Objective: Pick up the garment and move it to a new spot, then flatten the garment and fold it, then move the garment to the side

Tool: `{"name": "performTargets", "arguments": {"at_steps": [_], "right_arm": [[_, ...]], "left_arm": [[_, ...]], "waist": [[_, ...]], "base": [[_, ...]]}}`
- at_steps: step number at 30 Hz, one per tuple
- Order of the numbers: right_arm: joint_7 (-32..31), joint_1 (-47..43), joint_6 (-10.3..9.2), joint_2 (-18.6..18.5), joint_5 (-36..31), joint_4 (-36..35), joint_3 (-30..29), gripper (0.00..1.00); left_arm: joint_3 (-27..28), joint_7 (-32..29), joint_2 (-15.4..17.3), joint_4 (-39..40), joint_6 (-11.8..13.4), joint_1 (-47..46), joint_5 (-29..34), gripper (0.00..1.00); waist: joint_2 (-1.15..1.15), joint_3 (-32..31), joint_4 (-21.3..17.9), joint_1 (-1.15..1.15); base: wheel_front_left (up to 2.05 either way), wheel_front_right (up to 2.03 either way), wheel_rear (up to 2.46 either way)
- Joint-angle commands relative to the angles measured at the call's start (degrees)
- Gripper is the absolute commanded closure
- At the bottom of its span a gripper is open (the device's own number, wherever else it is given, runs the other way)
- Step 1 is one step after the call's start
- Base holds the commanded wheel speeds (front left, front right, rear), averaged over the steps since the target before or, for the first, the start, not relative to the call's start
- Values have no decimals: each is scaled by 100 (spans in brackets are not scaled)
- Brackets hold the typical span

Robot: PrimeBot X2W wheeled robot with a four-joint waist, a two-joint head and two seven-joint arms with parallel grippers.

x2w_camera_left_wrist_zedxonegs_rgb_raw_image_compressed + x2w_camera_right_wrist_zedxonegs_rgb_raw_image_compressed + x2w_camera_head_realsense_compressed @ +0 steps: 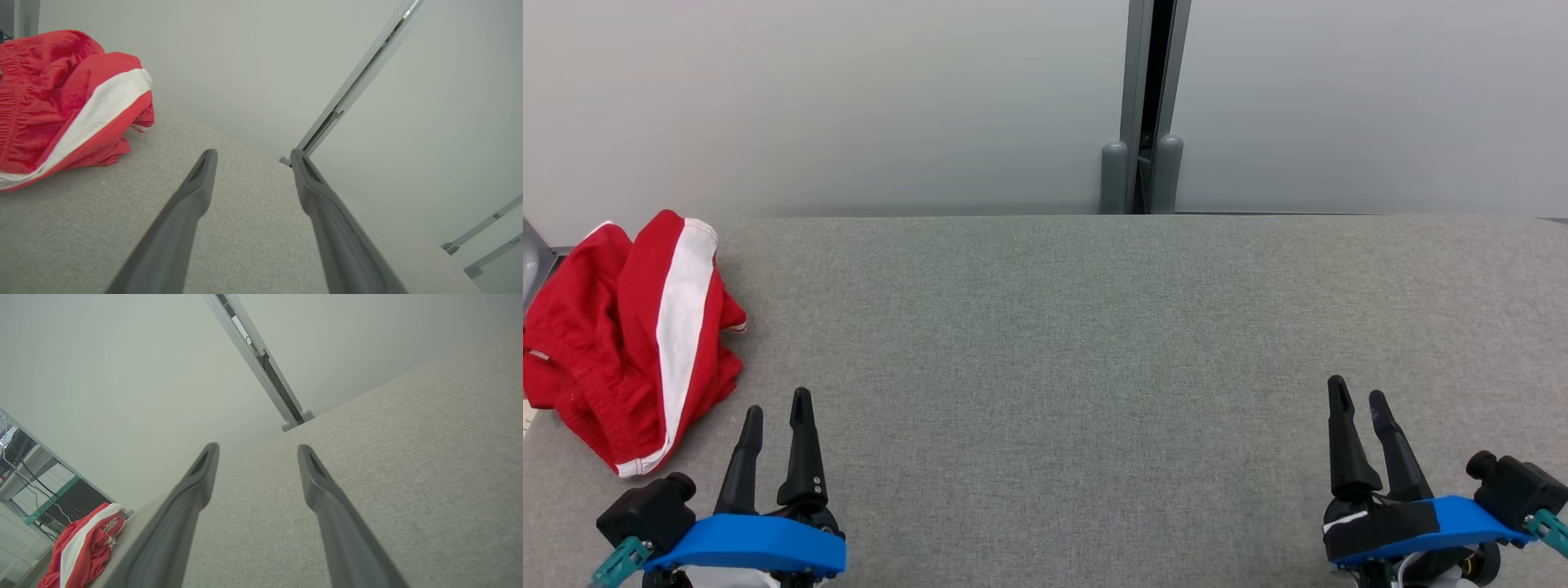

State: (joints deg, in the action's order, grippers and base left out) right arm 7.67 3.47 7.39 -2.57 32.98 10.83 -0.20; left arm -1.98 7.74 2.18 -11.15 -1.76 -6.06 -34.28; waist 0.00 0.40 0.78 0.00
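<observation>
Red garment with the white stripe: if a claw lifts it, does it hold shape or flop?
Probably floppy: the red garment lies crumpled in soft folds, so it should dangle. Likely light, since the cloth looks thin. Pushed across the grey tabletop, it may bunch rather than slide.

Grey fabric table [1094, 343]; pale wall panels [849, 98] behind.

No text or label can be read anywhere
</observation>
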Motion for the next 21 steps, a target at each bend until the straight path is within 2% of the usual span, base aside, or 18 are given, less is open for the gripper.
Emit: {"name": "performTargets", "arguments": {"at_steps": [1, 21], "right_arm": [[58, 105, 11, -30, -178, -66, 27, 0], [327, 96, 13, -37, -1310, -74, 124, 0]], "left_arm": [[-16, 59, 52, 38, 13, -136, 180, 0], [-164, 324, 64, 6, 96, -183, 1267, 0]], "waist": [[0, 4, 3, 0], [0, 8, 42, 0]], "base": [[0, 0, 0], [0, 0, 0]]}}
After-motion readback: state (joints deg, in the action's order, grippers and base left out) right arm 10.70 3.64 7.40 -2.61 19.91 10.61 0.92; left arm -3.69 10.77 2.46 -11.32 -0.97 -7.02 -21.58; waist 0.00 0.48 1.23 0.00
